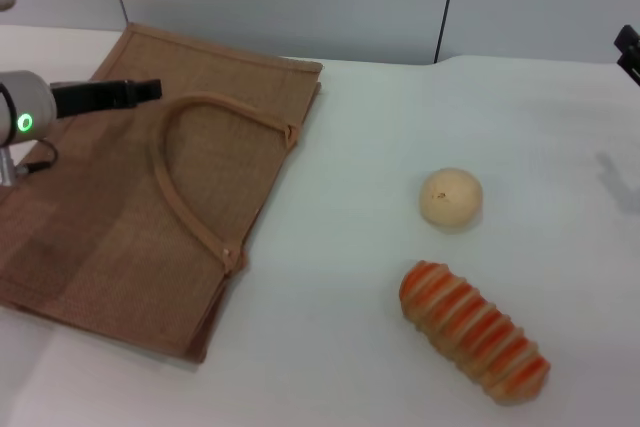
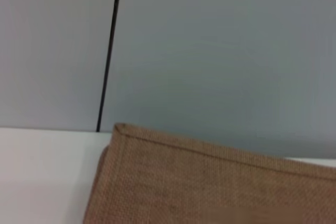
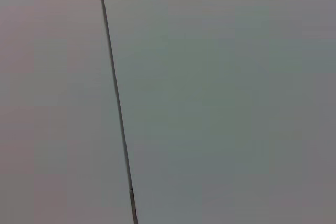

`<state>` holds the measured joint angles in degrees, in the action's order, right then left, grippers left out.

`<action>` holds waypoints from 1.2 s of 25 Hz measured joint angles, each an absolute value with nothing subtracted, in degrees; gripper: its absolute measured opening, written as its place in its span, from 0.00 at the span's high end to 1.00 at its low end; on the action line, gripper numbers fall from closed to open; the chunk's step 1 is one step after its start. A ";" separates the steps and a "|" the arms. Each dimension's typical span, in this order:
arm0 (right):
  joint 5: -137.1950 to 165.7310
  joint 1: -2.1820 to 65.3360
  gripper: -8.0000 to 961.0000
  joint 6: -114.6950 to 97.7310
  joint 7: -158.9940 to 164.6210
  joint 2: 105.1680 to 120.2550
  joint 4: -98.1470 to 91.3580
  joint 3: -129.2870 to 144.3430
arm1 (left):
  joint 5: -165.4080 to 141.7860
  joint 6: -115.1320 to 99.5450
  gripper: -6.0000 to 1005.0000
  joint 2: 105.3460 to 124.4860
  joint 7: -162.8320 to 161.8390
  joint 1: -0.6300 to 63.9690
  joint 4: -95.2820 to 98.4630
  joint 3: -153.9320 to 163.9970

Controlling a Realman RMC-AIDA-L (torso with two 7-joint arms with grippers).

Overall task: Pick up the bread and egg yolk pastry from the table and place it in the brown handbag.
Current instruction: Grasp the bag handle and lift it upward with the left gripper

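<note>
Ribbed striped bread beside round matte pastry; coarse-woven flat handbag.

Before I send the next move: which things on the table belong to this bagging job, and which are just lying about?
For the job:
bread
egg yolk pastry
brown handbag, flat on the table
left tool, over the bag
right tool, at the frame's edge

Just there:
table; no stray items visible

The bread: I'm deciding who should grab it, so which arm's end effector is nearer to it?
Right, as far as shows. The right end effector is at the far right edge, beyond the bread; the left end effector hovers over the brown handbag, across the table.
</note>
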<state>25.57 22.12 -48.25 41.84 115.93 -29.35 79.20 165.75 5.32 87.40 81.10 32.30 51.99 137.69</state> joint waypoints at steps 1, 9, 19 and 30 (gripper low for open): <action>25.58 22.17 0.26 -48.24 41.83 115.93 -29.35 79.20 | 165.77 5.36 0.34 87.51 81.01 32.51 51.81 138.11; 25.58 22.19 0.26 -48.18 41.83 115.93 -29.35 79.14 | 165.77 10.04 0.34 89.24 74.79 36.85 44.21 143.94; 25.58 22.15 0.26 -48.16 41.83 115.93 -29.26 78.99 | 154.34 21.90 0.34 91.84 61.92 41.45 32.53 144.25; 25.58 22.15 0.26 -48.24 41.85 115.93 -29.26 78.93 | 149.16 28.60 0.34 94.70 56.35 44.90 22.96 143.29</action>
<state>25.58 22.15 -48.24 41.85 115.93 -29.26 78.93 149.16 28.60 94.70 56.35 44.90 22.96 143.29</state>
